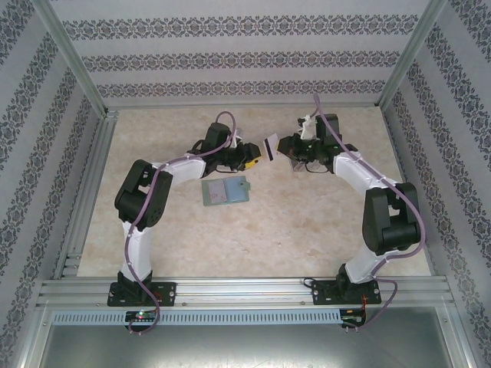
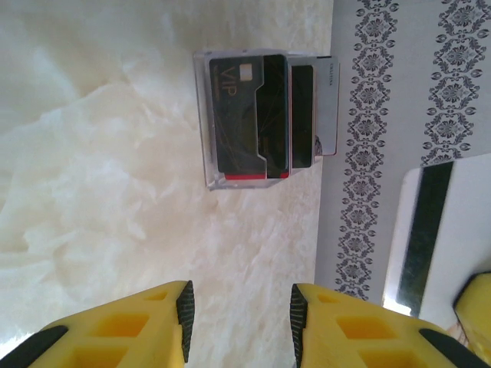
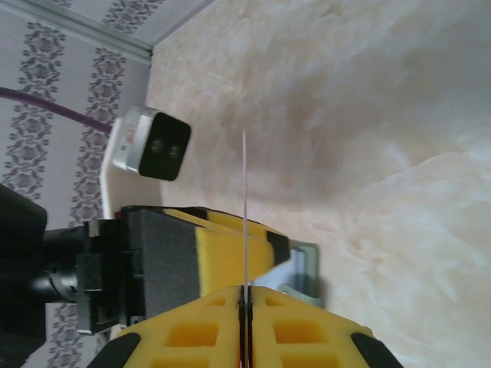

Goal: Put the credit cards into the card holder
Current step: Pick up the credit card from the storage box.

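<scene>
Top external footage is showing a credit card (image 1: pixel 269 143) being pinched at one end by the right claw (image 1: pixel 282 146), whose jaws are being pressed together on it. The card is being presented across a short gap toward the left claw (image 1: pixel 255 159). The left claw is being held partly spread and empty, with its opening turned toward the card. A handover is judged to be in preparation, probably so that the card can be re-gripped at an angle better suited to sliding into a pocket. The card holder (image 1: pixel 225 191) is being shown lying open and flat on the table (image 1: pixel 307 230), on the near side of the left claw and apart from both claws, with nothing yet being inserted.

Details not readable from above are being supplied by the wrist cameras. From the left wrist, a clear rack (image 2: pixel 205 115) is being seen straight ahead of the spread fingers, with further cards (image 2: pixel 245 115) being stored in it, a dark one foremost. The held card's striped back is being seen off to that claw's right. From the right wrist, the card is being seen edge-on as a thin line, clamped squarely between the pads.
</scene>
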